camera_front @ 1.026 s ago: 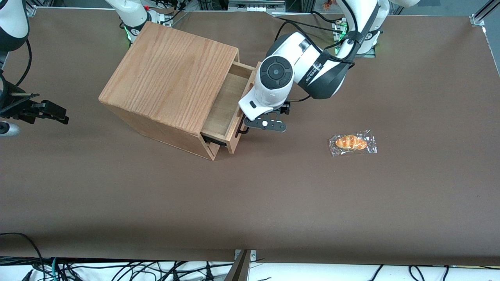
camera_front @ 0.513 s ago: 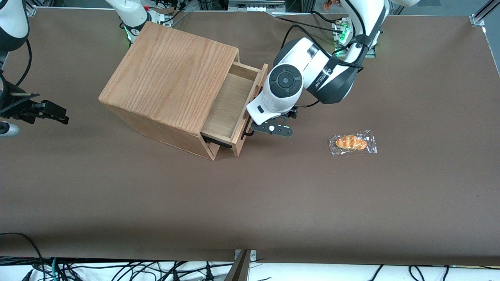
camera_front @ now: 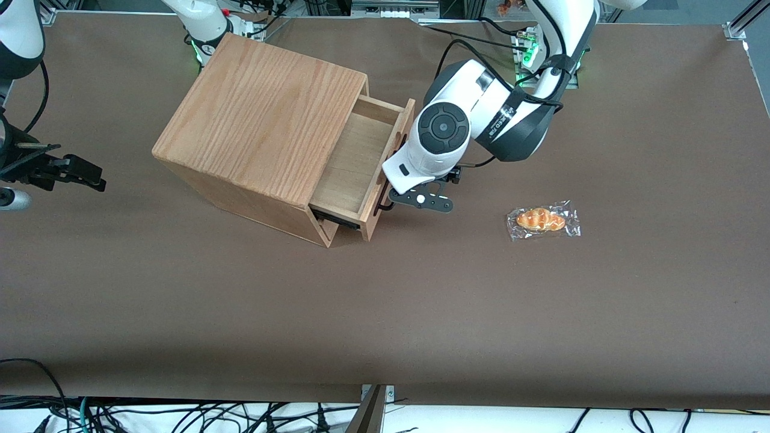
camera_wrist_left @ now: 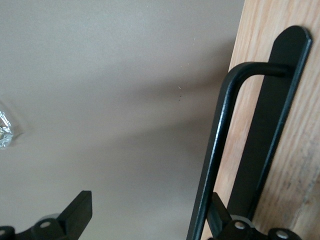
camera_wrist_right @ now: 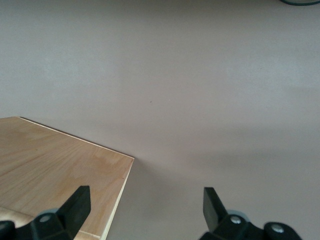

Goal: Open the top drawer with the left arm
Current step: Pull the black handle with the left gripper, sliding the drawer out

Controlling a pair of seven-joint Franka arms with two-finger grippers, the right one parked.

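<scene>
Hooking top drawer (camera_front: 355, 165) handle (camera_wrist_left: 215, 150): gripper (camera_wrist_left: 145, 220) fingers (camera_wrist_left: 217, 220)

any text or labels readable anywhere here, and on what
Dark band on the left arm: white lettering, too small to read; no letters can be made out for certain.
Top drawer, its handle and the cabinet: no text.
Wrapped bread packet: no readable print.
Pincer, open at the handle with one finger tucked between the bar and the drawer front: no markings.
</scene>
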